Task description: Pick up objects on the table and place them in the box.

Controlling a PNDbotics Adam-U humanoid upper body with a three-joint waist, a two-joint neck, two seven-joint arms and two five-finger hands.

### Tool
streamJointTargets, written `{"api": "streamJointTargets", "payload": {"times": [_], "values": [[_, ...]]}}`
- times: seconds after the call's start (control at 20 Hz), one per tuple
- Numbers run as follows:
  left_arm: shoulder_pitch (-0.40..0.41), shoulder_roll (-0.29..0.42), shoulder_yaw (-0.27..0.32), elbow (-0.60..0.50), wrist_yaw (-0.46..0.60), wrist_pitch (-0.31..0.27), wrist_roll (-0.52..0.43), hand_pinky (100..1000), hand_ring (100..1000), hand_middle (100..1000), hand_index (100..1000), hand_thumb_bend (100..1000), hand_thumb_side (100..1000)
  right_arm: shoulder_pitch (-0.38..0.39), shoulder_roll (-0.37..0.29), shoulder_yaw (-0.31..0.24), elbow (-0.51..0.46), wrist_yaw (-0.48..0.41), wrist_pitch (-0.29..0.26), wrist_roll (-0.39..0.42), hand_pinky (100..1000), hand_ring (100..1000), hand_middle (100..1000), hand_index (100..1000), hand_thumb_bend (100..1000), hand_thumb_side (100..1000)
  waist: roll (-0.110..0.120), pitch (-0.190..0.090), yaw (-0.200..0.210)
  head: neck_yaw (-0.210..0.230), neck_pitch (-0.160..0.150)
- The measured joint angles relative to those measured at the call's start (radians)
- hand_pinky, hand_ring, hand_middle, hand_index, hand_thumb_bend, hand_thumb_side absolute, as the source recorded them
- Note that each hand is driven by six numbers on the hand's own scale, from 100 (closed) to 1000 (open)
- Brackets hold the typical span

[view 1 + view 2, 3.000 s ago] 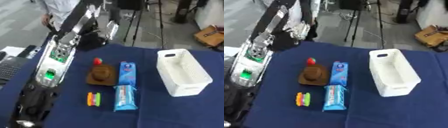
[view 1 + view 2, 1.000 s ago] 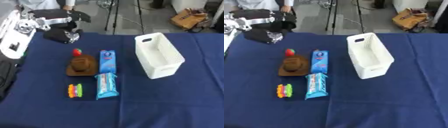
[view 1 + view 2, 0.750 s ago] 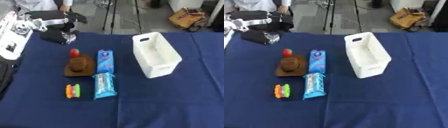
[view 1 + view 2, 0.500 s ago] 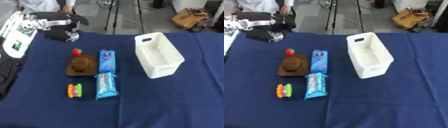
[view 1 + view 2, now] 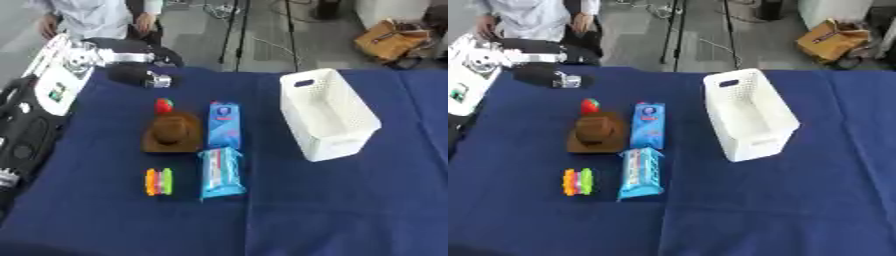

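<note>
A: Box (image 5: 328, 115) first: the white perforated one stands empty on the right half of the blue worktop (image 5: 350, 210), well apart from the objects. Nothing is in it yet, so I judge the task barely begun.

B: And the objects?

A: Clustered left of centre. A small red thing (image 5: 164, 105) sits at the far end, touching or just beside a brown hat-shaped piece (image 5: 172, 134). A blue carton (image 5: 224, 125) lies flat beside the hat, a light blue packet (image 5: 221, 172) lies just nearer than the carton, and a multicoloured toy (image 5: 158, 181) lies alone to the packet's left.

B: Where is the left hand?

A: The left hand (image 5: 138, 76) hangs over the far left corner of the worktop, beyond the red thing. It holds nothing that I can see, but it is too dark and blurred to tell whether its fingers are straight or curled. The right hand shows in neither view.

B: What might go wrong?

A: Crowding, mainly. If the hand comes down for the red thing, its fingers could catch the hat's brim and drag both. The carton and packet lie flat and close together, so fingers may slide over them or nudge one into the other instead of getting under an edge. The carry is also long: anything poorly pinched could drop short of the box or strike its near wall and push it along the cloth
</note>
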State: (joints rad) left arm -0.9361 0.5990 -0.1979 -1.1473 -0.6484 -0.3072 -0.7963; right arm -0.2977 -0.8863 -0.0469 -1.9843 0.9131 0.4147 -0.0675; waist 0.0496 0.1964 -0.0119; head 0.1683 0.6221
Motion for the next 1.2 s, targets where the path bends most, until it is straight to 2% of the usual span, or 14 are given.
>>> {"api": "streamJointTargets", "payload": {"times": [0.05,0.1,0.2,0.35,0.5,0.7,0.95,1.0,1.2], "values": [[-0.003,0.000,-0.010,0.021,-0.014,-0.015,0.015,1000,1000,1000,1000,499,1000,0.001,0.000,0.002,0.000,-0.001,0.002,-0.001,894,916,899,901,100,1000,0.001,0.000,0.001,0.000,-0.001],[-0.006,0.000,-0.019,0.040,-0.030,-0.035,0.035,1000,1000,1000,1000,448,1000,0.003,0.000,0.005,0.000,-0.002,0.004,-0.001,894,916,898,900,100,1000,0.002,0.000,0.002,0.000,-0.002],[-0.006,0.000,-0.033,0.070,-0.065,-0.075,0.075,1000,1000,1000,1000,412,989,0.008,0.000,0.005,0.000,-0.006,0.007,-0.002,893,916,898,898,100,1000,0.004,0.000,0.003,0.001,-0.002],[-0.006,0.000,-0.041,0.124,-0.098,-0.115,0.115,1000,1000,1000,1000,448,1000,0.008,0.000,0.008,0.000,-0.011,0.008,-0.004,892,916,897,895,100,1000,0.006,0.000,0.005,0.004,-0.002],[-0.006,0.000,-0.044,0.176,-0.104,-0.128,0.128,1000,1000,1000,1000,472,1000,0.009,0.000,0.011,0.000,-0.019,0.003,-0.008,890,915,895,893,100,1000,0.011,0.000,0.006,0.005,-0.002],[0.004,0.012,-0.056,0.200,-0.090,-0.116,0.116,1000,1000,1000,1000,535,1000,0.019,0.000,0.014,0.000,-0.030,0.000,-0.012,889,914,893,888,100,1000,0.014,0.000,0.008,0.004,-0.002],[0.053,0.090,-0.086,0.089,-0.017,-0.055,0.055,1000,1000,1000,1000,596,1000,0.055,0.000,0.015,0.000,-0.033,0.005,-0.018,889,915,892,885,100,1000,0.026,-0.007,0.039,-0.024,0.003],[0.059,0.101,-0.092,0.069,-0.009,-0.047,0.047,1000,1000,1000,1000,654,1000,0.060,0.000,0.014,0.000,-0.033,0.006,-0.019,889,915,892,884,100,1000,0.028,-0.010,0.042,-0.029,0.005],[0.082,0.128,-0.117,0.017,-0.018,-0.032,0.032,1000,1000,1000,1000,684,1000,0.067,0.000,0.014,0.000,-0.033,0.007,-0.023,888,914,890,880,100,1000,0.032,-0.012,0.051,-0.046,0.009]]}}
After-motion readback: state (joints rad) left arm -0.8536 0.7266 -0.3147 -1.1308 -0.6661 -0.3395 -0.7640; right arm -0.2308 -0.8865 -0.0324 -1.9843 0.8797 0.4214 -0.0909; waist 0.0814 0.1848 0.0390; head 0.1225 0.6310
